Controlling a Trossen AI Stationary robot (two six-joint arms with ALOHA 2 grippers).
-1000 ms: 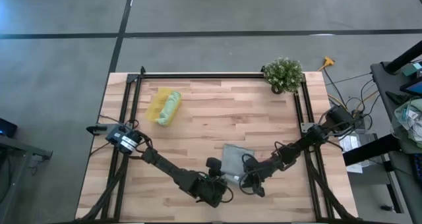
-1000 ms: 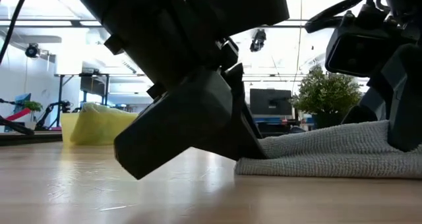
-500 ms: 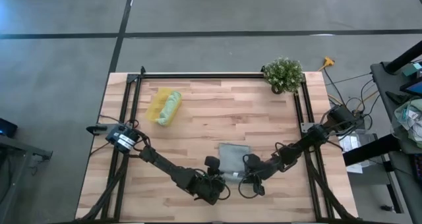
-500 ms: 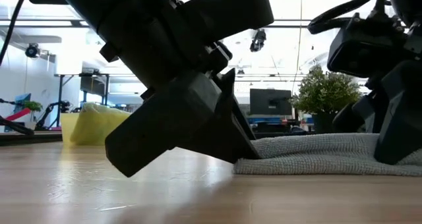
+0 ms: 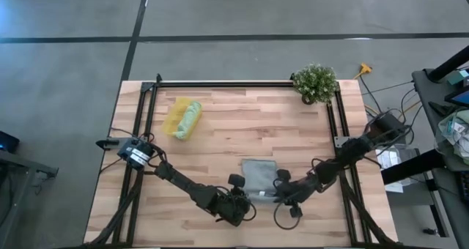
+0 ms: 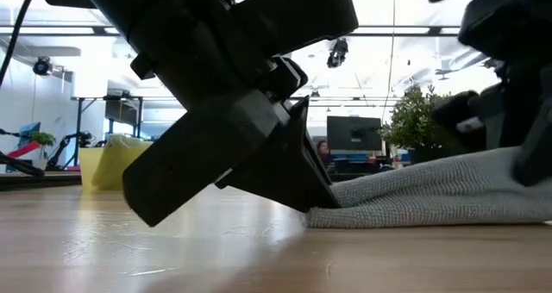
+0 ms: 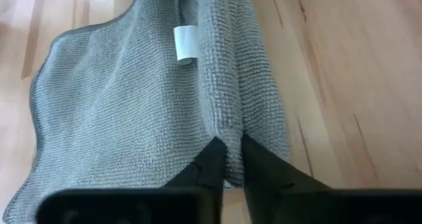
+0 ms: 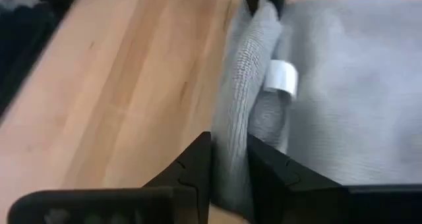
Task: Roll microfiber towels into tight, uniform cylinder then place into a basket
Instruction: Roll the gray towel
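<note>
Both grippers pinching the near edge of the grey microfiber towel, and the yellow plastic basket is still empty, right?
Not quite. The yellow plastic basket is not empty: the high view shows a rolled light green towel lying in it. And only the left gripper pinches the edge of the grey microfiber towel; the right gripper is part open around it.

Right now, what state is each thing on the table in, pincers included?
Grey-blue towel: mostly flat, near edge lifted into a fold.
Left pincer: shut on that fold.
Right pincer: part open around the same fold.
Green towel: rolled, lying in the basket.
Basket: holding the green towel.
Potted plant: upright.
</note>
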